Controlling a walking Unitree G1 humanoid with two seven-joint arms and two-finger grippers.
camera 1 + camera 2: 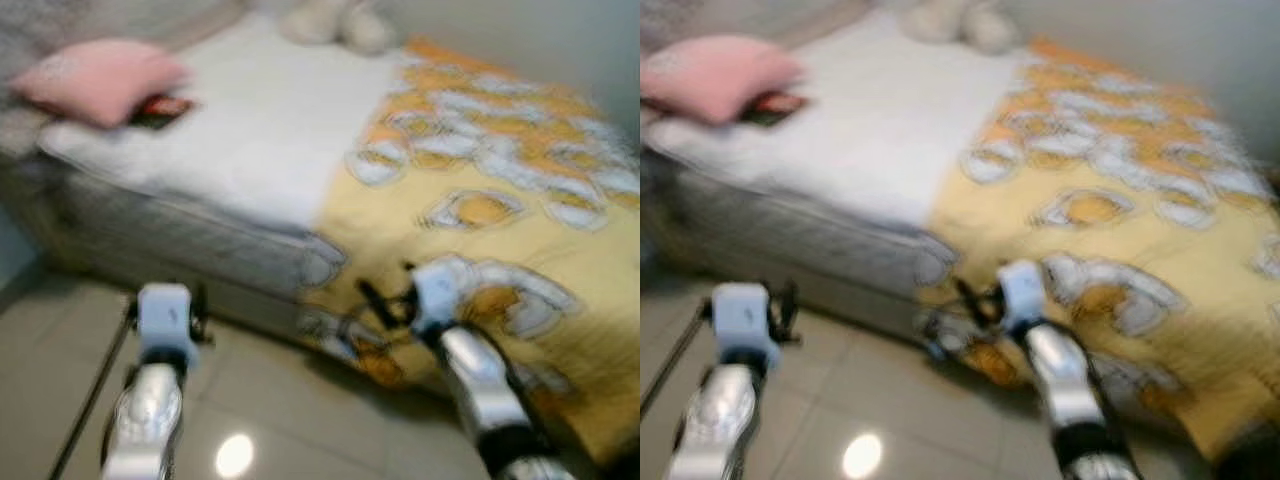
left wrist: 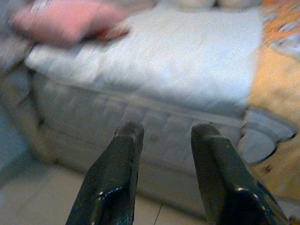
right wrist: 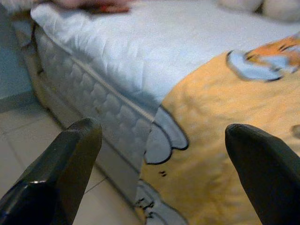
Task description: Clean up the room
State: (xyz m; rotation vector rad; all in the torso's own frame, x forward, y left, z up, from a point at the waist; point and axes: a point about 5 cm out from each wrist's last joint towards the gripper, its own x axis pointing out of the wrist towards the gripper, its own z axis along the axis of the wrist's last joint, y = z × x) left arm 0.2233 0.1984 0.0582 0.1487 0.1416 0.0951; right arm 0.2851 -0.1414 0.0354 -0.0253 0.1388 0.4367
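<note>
A bed with a white quilted mattress (image 1: 260, 130) stands before me. A yellow blanket (image 1: 500, 200) with a white and orange cartoon print covers its right half and hangs over the near edge. A pink pillow (image 1: 100, 78) lies at the far left of the bed, with a small dark red object (image 1: 160, 110) beside it. My left gripper (image 2: 168, 131) is open, held above the floor and pointing at the mattress side. My right gripper (image 3: 164, 129) is open wide, close to the blanket's hanging edge (image 3: 159, 140). The views are blurred.
A pale plush toy (image 1: 335, 22) sits at the head of the bed by the wall (image 1: 560, 40). Beige floor tiles (image 1: 260, 400) run along the bed's near side. A thin dark cable of my left arm slants across the view at the left.
</note>
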